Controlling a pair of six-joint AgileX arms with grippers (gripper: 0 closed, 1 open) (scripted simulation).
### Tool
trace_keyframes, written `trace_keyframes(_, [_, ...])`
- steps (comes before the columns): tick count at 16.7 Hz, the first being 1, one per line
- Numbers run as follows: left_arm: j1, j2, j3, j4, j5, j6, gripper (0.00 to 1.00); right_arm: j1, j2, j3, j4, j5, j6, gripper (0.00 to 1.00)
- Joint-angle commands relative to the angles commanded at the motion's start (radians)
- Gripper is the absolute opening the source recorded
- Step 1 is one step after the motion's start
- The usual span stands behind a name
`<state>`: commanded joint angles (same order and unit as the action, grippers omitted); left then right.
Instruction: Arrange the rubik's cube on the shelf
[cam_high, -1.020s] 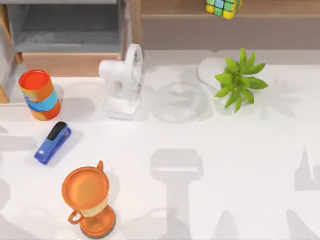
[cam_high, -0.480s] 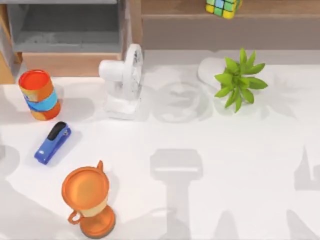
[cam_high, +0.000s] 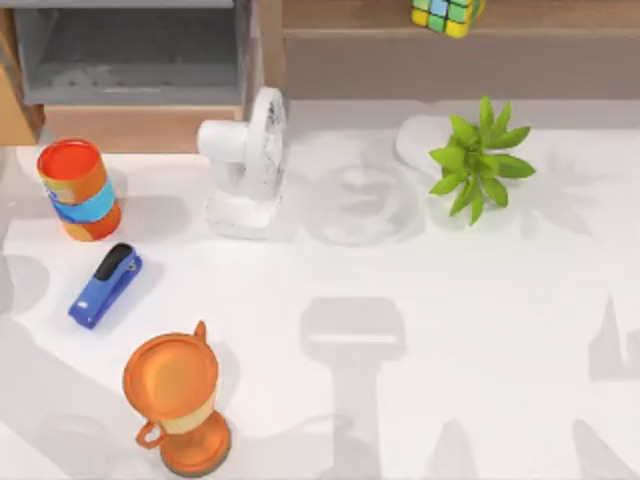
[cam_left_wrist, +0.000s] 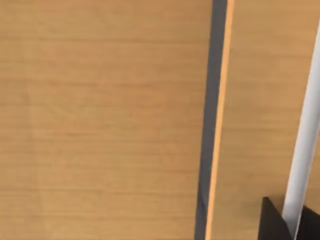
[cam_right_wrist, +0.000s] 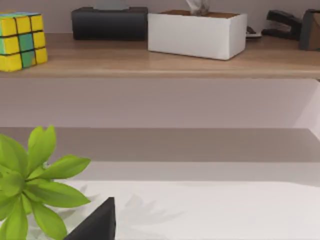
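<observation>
The rubik's cube (cam_high: 445, 15), with green, yellow and blue tiles, rests on the light-brown shelf (cam_high: 350, 15) at the back of the table, right of the middle. From the right wrist view the rubik's cube (cam_right_wrist: 22, 40) stands upright on the shelf board (cam_right_wrist: 150, 62), above and behind the potted plant (cam_right_wrist: 30, 195). A dark part of my right gripper (cam_right_wrist: 97, 225) shows low in that view, well short of the shelf. Up close in the left wrist view are wooden panels, with a dark bit of my left gripper (cam_left_wrist: 272, 222) at the edge.
On the table stand a white fan (cam_high: 245, 160), a potted plant (cam_high: 478, 165), an orange and blue can (cam_high: 78, 188), a blue stapler (cam_high: 105, 285) and an orange trophy cup (cam_high: 178, 400). A grey compartment (cam_high: 130, 50) sits back left. The shelf also holds a black box (cam_right_wrist: 109, 22) and a white box (cam_right_wrist: 197, 32).
Shadows along the table's left side have shifted. The cube and the other objects have stayed where they were.
</observation>
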<state>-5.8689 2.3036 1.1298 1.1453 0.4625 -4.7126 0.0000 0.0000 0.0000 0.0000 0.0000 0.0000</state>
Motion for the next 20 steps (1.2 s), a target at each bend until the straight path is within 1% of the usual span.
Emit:
trace_keyframes(3, [-0.021,0.046,0.104,-0.056,-0.025,0.0,0.0,0.0,0.0,0.0,0.0,0.0,0.0,1.0])
trace_keyframes(8, [-0.025,0.057,0.122,-0.069,-0.031,0.0,0.0,0.0,0.0,0.0,0.0,0.0,0.0,1.0])
trace_keyframes(20, [-0.025,0.057,0.122,-0.069,-0.031,0.0,0.9,0.0,0.0,0.0,0.0,0.0,0.0,1.0])
